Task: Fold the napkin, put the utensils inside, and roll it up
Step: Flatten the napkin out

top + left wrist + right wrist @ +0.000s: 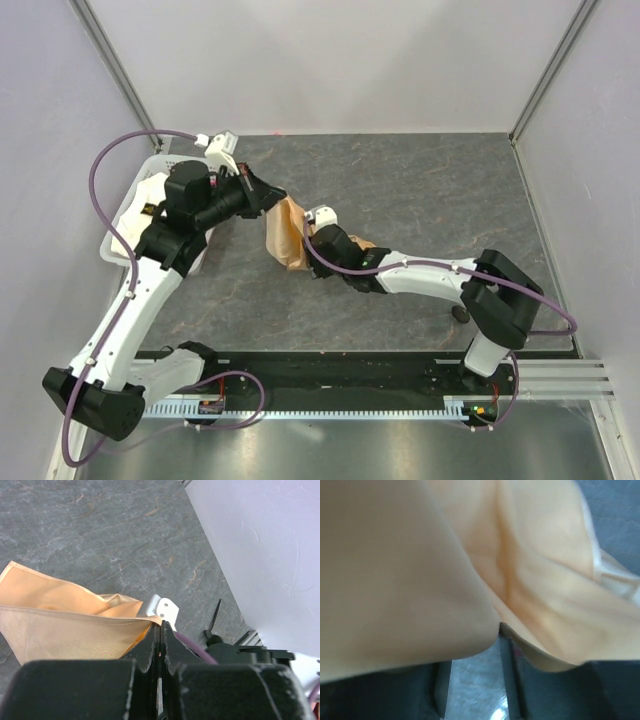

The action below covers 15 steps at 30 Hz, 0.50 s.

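Observation:
The peach-tan napkin (285, 238) hangs bunched above the table's middle. My left gripper (272, 197) is shut on its top edge; in the left wrist view the jaws (160, 630) pinch the hem of the cloth (65, 625). My right gripper (318, 240) is right against the napkin's lower right side. In the right wrist view the cloth (420, 565) drapes over the fingertips and hides them. The fingers (517, 690) stand apart, with table showing between them. A small black spoon-like utensil (214, 625) lies on the table, and also shows beside the right arm in the top view (460, 313).
A white bin (122, 215) with contents stands at the left edge, under the left arm. The grey stone-pattern table (430, 190) is walled at the back and sides. The right arm's forearm (420, 275) stretches low across the middle right.

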Available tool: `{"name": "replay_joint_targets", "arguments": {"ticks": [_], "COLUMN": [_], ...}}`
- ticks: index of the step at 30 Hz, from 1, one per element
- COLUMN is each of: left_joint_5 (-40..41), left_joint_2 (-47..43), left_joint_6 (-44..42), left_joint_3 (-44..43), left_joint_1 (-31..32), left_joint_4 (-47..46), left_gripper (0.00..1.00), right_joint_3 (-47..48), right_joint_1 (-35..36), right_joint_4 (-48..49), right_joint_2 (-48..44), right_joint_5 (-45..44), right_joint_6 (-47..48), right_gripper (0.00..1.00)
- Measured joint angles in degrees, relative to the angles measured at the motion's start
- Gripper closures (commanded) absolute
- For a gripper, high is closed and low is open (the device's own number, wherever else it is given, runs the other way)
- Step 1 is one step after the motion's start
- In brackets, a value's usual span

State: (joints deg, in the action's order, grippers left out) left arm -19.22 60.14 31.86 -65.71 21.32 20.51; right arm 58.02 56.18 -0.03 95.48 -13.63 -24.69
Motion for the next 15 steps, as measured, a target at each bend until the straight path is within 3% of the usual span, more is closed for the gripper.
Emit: {"name": "replay_joint_targets", "arguments": {"ticks": [3,10,15], "left_joint_5": [-0.46,-0.37,-1.95], "left_joint_2": [1.07,8.37,13.53], "left_joint_6": [-0.07,-0.24,-0.24], "left_joint_3": [-2.43,-11.32,-18.51], "left_joint_1": [-1.6,-13.64,-14.08], "left_joint_4": [0.48,1.49,1.92], "left_gripper": [0.98,0.98,0.98], "right_joint_3": [3.32,12.35,23.71], "right_joint_1": [-0.39,-6.43,-13.97], "right_joint_4": [-1.64,-8.5,-13.33], "right_joint_2": [2.29,-2.27,-7.82], "right_joint_5": [-3.56,-9.16,-13.62], "right_joint_6": [2.16,9.79,17.66], "right_gripper": [1.0,1.0,1.0]}}
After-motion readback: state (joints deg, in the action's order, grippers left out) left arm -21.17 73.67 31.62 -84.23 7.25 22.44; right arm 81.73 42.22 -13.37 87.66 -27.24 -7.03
